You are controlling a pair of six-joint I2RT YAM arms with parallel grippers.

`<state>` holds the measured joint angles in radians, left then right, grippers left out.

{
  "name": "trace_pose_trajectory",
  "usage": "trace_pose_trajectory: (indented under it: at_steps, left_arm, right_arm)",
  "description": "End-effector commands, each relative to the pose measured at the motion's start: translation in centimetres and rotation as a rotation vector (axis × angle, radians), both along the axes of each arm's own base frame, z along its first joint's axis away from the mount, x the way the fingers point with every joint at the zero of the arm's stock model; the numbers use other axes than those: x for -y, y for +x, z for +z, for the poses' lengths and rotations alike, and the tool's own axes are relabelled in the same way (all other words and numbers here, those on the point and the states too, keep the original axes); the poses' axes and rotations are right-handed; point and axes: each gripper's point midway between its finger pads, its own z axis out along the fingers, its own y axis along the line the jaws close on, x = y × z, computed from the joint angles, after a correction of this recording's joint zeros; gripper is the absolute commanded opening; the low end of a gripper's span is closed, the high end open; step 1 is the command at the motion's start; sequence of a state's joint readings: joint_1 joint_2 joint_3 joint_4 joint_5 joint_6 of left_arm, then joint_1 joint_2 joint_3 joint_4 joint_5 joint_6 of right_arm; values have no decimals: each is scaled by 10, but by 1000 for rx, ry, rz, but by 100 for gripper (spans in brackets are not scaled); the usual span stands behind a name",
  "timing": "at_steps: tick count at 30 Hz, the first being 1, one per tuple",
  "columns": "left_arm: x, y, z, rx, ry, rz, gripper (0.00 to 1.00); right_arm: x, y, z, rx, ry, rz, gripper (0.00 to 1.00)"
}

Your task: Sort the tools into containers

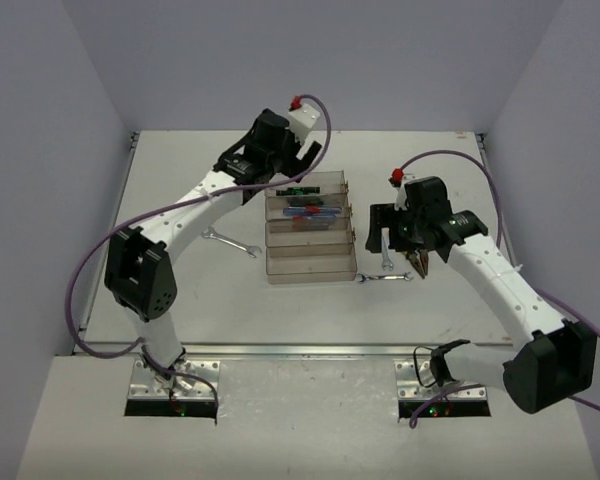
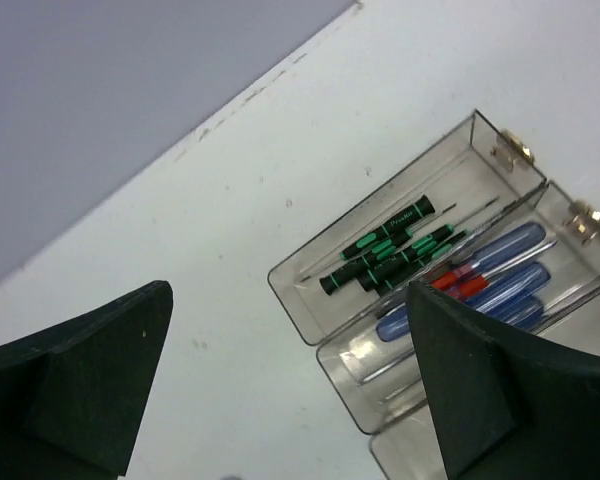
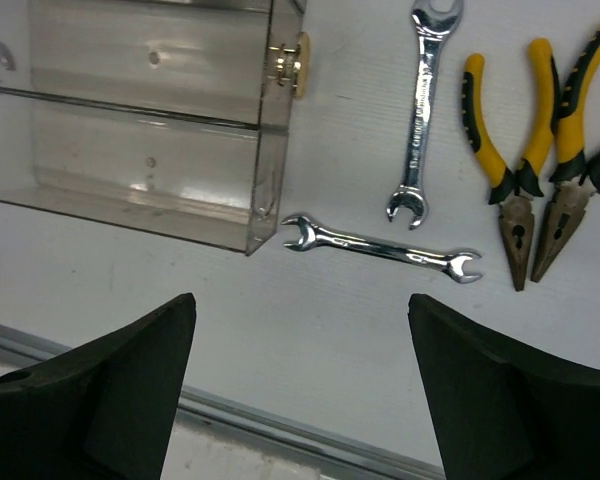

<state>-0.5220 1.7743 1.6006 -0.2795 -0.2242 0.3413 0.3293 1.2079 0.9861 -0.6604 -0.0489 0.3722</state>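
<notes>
Currently left claw [image 2: 290,300] hangs wide open, empty, by the trays [image 1: 310,268]; right claw [image 3: 300,305] gapes empty above wrenches [image 3: 380,244].

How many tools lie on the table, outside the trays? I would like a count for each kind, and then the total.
Wrenches: 3, two right of the trays and one left of them
Pliers: 2, both right of the trays
Total: 5
</notes>
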Motion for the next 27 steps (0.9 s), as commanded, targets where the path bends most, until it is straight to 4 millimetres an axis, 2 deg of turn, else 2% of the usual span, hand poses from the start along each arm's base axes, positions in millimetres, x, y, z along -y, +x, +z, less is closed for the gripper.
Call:
trace_pose_trajectory:
  at_steps: [1, 2, 3, 5, 6, 7, 11, 14, 18, 23, 27]
  left_arm:
    - [-49, -48, 22, -133, -434, 418, 100]
    - [-51, -64, 28, -149, -530, 441, 100]
    - [-52, -77, 33, -160, -590, 447, 100]
    - [-55, -101, 21, -207, -637, 454, 100]
    - [-56, -107, 6, -244, -630, 464, 100]
    - [-60, -126, -1, -265, -629, 446, 100]
    - [-64, -165, -6, -305, -596, 335, 100]
    - [-77, -190, -24, -328, -537, 321, 100]
    - [-92, -209, -45, -309, -508, 322, 100]
    - [-106, -218, -75, -308, -464, 363, 100]
    - [-107, -219, -76, -288, -475, 350, 100]
  right_arm:
    - [33, 33, 3, 69, -205, -54, 75]
    - [39, 38, -9, 35, -253, -58, 62]
    - [43, 42, -20, 2, -280, -56, 54]
    - [51, 50, -37, -51, -318, -47, 47]
    - [53, 53, -34, -41, -332, -40, 47]
    - [59, 62, -47, -74, -360, -37, 46]
    - [65, 76, -69, -133, -394, -24, 43]
    - [68, 92, -88, -180, -405, -7, 38]
    - [70, 108, -103, -200, -377, -2, 36]
    - [76, 111, -120, -240, -393, 18, 34]
    - [71, 103, -136, -284, -364, 44, 35]
